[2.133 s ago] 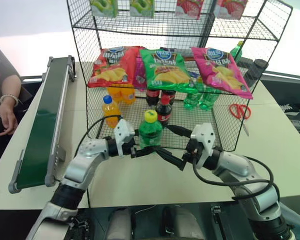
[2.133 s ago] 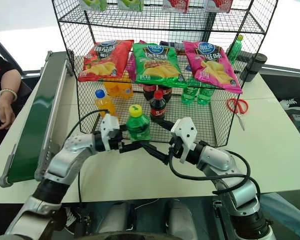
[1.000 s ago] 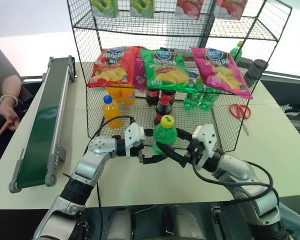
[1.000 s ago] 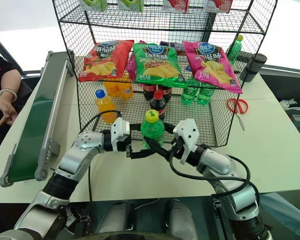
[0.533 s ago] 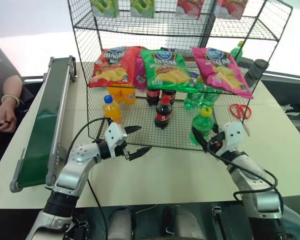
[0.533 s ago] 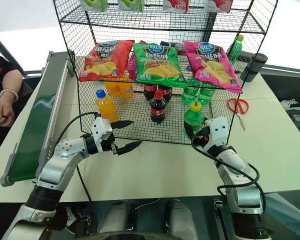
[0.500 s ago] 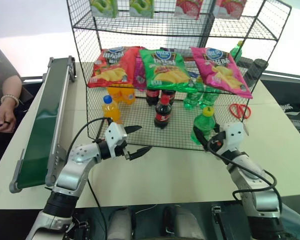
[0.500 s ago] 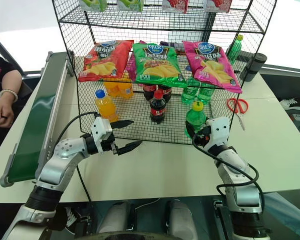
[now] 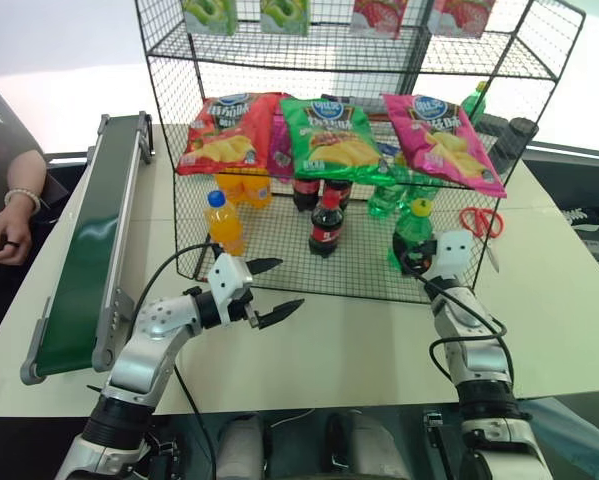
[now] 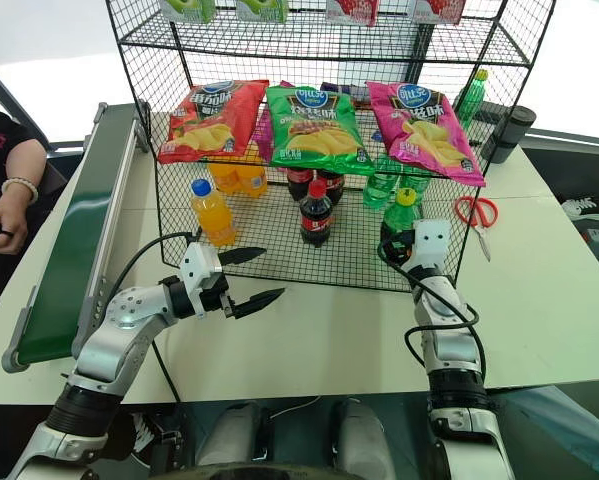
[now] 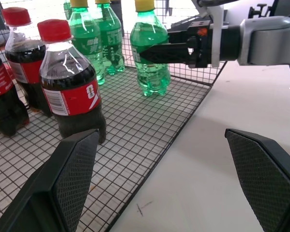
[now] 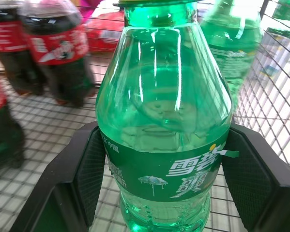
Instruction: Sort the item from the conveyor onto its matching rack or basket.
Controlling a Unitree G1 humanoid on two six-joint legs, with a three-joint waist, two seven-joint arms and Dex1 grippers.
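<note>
Gripping the green bottle [image 9: 412, 238] upright on the rack [image 9: 279, 235] floor with the right hand [image 9: 419, 262]; left hand [image 9: 275, 290] spread open, empty.

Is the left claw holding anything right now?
No: the left claw hangs open over the table with nothing between its fingers, while the right claw grips the green bottle.

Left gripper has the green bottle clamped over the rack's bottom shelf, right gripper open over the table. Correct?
No, the sides are swapped. The right gripper clamps the green bottle over the rack's bottom shelf, as the left wrist view shows; the left gripper is open over the table.
</note>
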